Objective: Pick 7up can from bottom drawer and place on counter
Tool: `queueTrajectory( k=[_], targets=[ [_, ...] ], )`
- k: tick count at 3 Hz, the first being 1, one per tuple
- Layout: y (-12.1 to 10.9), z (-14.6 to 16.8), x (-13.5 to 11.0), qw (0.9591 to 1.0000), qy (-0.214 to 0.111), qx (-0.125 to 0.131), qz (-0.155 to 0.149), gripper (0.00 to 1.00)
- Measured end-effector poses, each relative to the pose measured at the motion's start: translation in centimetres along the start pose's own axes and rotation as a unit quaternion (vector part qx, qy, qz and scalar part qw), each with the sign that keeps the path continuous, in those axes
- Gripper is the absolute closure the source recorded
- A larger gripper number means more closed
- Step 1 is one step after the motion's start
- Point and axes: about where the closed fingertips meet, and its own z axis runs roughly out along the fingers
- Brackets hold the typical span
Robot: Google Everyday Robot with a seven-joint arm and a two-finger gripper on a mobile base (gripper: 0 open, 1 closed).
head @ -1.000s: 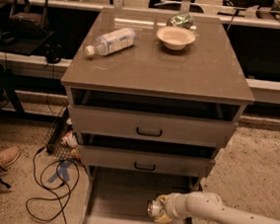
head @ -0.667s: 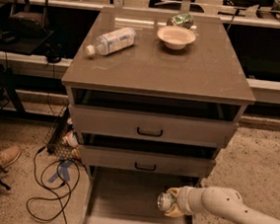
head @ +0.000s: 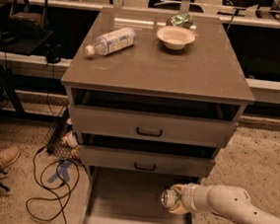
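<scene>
- 7up can (head: pixel 167 198): small can lying on its side in the gripper's grasp, its round silver end turned to the left; the body is mostly hidden, so little of its colour shows. It sits over the right side of the drawer.
- Gripper (head: pixel 174 201): low on the right, at the drawer's right rail, its pale fingers closed around the can.
- Bottom drawer (head: pixel 126 207): pulled fully out below the cabinet, a long grey tray with a flat floor and pale side rails.
- Counter (head: pixel 159 66): wide brown-grey top slab, slightly glossy, well above the can.
</scene>
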Motion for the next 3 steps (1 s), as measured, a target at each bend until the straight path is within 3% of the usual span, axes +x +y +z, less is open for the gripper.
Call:
queueTrajectory(
  k=[1, 2, 3],
  targets=[
    [-1.2, -6.3, -2.9, 0.9992, -0.004, 0.023, -0.032, 1.00],
    [-3.9, -16.5, -7.1, 0.9943, 0.005, 0.081, -0.070, 1.00],
    [-6.2, -26.7, -11.7, 0.9805, 0.010, 0.159, -0.115, 1.00]
  ],
)
